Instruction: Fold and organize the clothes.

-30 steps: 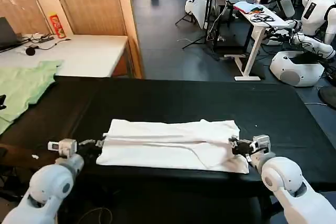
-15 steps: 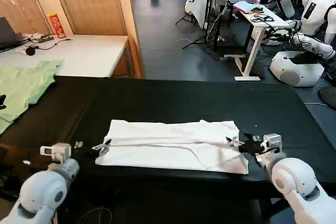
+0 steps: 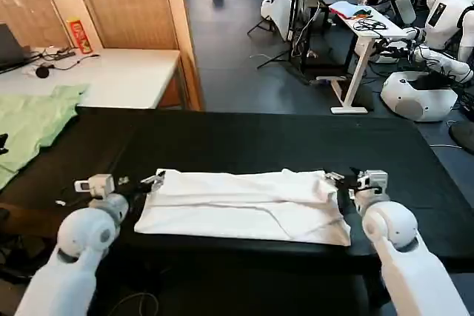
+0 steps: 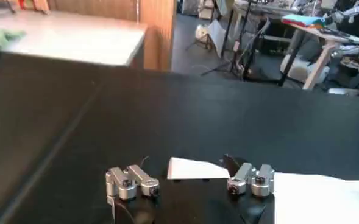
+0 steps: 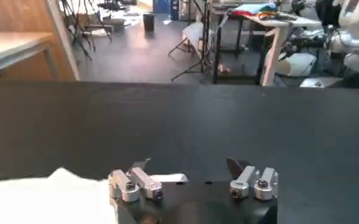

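Note:
The clothes are one white T-shirt [image 3: 244,201], folded into a long strip and lying flat near the front of the black table [image 3: 244,138]. My left gripper [image 3: 153,180] sits at the strip's far left corner. In the left wrist view the left gripper [image 4: 191,182] is open, with a white corner of the T-shirt [image 4: 194,169] lying between its spread fingers and touching neither. My right gripper [image 3: 337,178] is at the far right corner. In the right wrist view the right gripper [image 5: 194,184] is also open, a thin white corner [image 5: 167,178] lying beside one finger [image 5: 136,184].
A light green garment [image 3: 29,123] lies at the table's left end. Behind it a white table [image 3: 111,75] carries a red can [image 3: 80,35] and cables. The far half of the black table is bare. Other robots [image 3: 426,72] and a white desk [image 3: 363,27] stand beyond.
Both grippers have moved away from me, from the middle of the strip's short ends up to its far corners. The T-shirt lies much as before.

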{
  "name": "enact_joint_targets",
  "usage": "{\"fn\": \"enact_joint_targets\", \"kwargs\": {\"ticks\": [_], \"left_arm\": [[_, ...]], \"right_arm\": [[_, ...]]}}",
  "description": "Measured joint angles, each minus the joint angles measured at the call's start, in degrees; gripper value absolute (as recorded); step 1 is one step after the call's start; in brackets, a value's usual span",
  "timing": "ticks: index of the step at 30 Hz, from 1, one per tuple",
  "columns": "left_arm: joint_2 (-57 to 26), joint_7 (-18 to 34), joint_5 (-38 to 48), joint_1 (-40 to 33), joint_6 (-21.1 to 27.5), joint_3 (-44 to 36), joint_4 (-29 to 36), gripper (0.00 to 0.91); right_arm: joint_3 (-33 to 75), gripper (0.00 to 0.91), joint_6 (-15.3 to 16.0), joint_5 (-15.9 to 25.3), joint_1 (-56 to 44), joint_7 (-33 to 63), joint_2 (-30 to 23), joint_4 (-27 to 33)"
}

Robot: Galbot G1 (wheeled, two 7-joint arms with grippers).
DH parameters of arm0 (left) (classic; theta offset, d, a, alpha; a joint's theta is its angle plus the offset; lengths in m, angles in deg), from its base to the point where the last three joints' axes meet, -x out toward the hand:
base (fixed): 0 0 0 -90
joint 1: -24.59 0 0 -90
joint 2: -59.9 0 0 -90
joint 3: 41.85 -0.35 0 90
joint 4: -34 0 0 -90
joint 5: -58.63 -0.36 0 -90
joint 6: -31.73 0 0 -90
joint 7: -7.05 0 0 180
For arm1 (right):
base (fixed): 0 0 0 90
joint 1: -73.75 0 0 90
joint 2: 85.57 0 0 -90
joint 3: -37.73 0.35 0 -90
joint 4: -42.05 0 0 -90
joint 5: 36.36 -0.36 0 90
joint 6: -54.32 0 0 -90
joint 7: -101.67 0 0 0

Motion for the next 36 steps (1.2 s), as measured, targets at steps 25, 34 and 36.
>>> {"fn": "enact_joint_targets", "kwargs": {"ticks": [25, 34, 36], "left_arm": [[2.3, -2.9, -5.1, -3.5, -3.2, -2.0, -9.9, 0.000], [2.2, -4.1, -10.2, -2.4, -5.2, -1.7, -8.4, 0.059], [2.0, -4.4, -10.9, -2.2, -5.7, -1.4, -8.4, 0.809]], "right_arm": [[0.2, 0.049, -3.0, 4.8, -1.9, 0.0, -4.1, 1.3], [1.3, 0.049, -5.3, 7.6, -3.1, 0.6, -5.3, 0.4], [1.4, 0.283, -5.3, 7.6, -3.3, -0.2, -5.2, 0.1]]}}
